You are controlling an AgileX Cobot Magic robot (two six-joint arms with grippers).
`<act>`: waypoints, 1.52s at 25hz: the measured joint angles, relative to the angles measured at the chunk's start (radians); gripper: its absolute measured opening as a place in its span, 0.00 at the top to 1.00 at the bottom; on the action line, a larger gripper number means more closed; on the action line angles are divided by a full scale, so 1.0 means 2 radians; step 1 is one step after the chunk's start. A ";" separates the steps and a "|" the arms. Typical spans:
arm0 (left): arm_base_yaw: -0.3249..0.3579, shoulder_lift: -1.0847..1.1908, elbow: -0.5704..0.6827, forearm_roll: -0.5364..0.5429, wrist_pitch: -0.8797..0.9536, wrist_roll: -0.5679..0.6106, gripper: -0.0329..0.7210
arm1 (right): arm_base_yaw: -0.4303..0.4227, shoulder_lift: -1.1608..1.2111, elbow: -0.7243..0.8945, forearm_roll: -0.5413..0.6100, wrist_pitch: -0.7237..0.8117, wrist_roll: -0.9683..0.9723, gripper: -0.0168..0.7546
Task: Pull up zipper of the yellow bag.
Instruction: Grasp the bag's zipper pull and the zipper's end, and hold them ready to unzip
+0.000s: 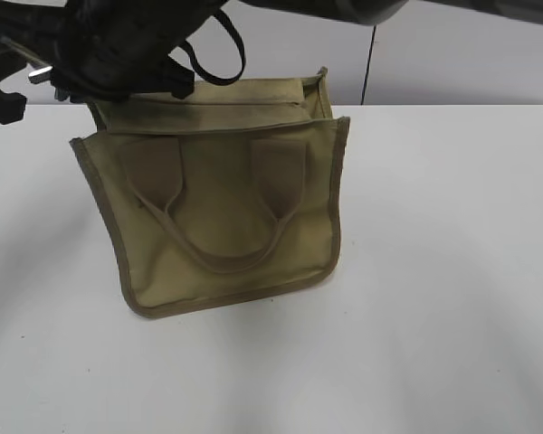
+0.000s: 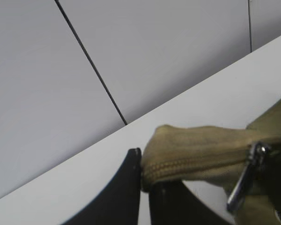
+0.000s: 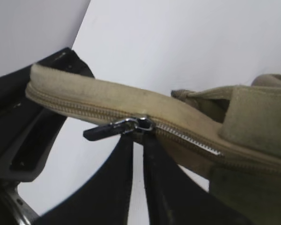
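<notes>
The yellow bag [image 1: 226, 208] stands on the white table with one handle hanging down its front. My left gripper [image 2: 144, 176] is shut on the end of the bag's zipper edge [image 2: 196, 154]. The silver zipper slider [image 2: 255, 157] lies further along that edge, with its tab hanging down. In the right wrist view my right gripper [image 3: 139, 137] is slightly open right at the zipper slider [image 3: 141, 124], and the dark pull tab [image 3: 100, 132] sticks out to the left. Silver teeth [image 3: 199, 143] show to the right of the slider. In the exterior view both arms [image 1: 109, 54] hide the bag's top left corner.
The white table [image 1: 452, 271] stretches around the bag. A grey wall with a dark seam [image 1: 368, 63] stands close behind it. A black cable loop [image 1: 222, 54] hangs over the bag's top.
</notes>
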 joint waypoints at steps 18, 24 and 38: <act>0.000 0.000 0.000 0.000 -0.002 0.000 0.95 | -0.001 0.011 0.000 0.042 -0.019 -0.021 0.65; 0.000 0.000 0.000 0.000 -0.003 0.000 0.95 | -0.001 0.020 0.000 0.042 -0.032 0.007 0.80; 0.000 0.000 0.000 0.001 -0.005 0.000 0.95 | -0.001 0.003 -0.001 0.007 0.022 -0.013 0.99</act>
